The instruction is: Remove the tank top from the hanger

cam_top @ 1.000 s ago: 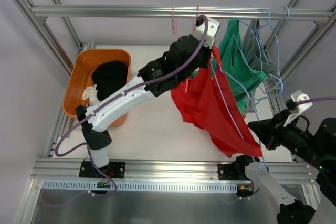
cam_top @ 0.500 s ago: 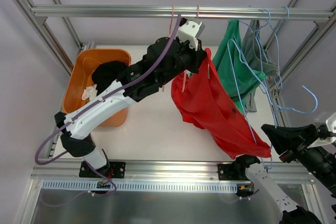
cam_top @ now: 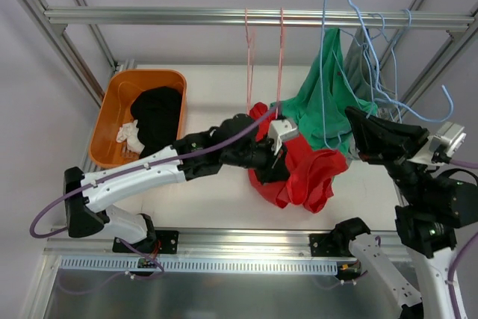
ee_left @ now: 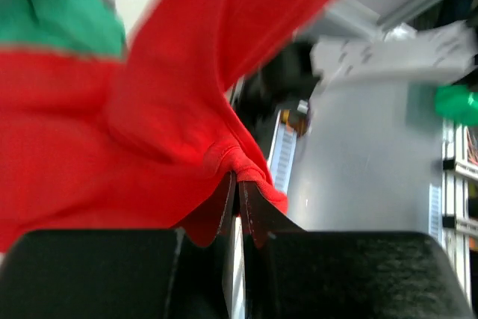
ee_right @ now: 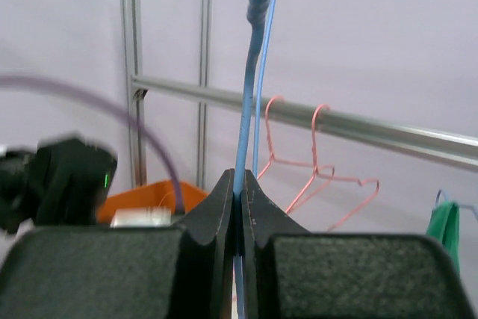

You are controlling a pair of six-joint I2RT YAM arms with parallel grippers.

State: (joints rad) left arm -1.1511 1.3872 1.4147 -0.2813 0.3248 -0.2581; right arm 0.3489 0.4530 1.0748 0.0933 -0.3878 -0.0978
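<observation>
Table (cam_top: pixel 209 110) | left end effector (ee_left: pixel 237 188) pinches crumpled red tank top (ee_left: pixel 149 132) | right end effector (ee_right: pixel 239 184) clamps blue wire hanger (ee_right: pixel 249 80)

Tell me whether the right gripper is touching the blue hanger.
Touching. The right wrist view shows the right gripper shut on the blue hanger, its wire pinched between the fingertips.
</observation>
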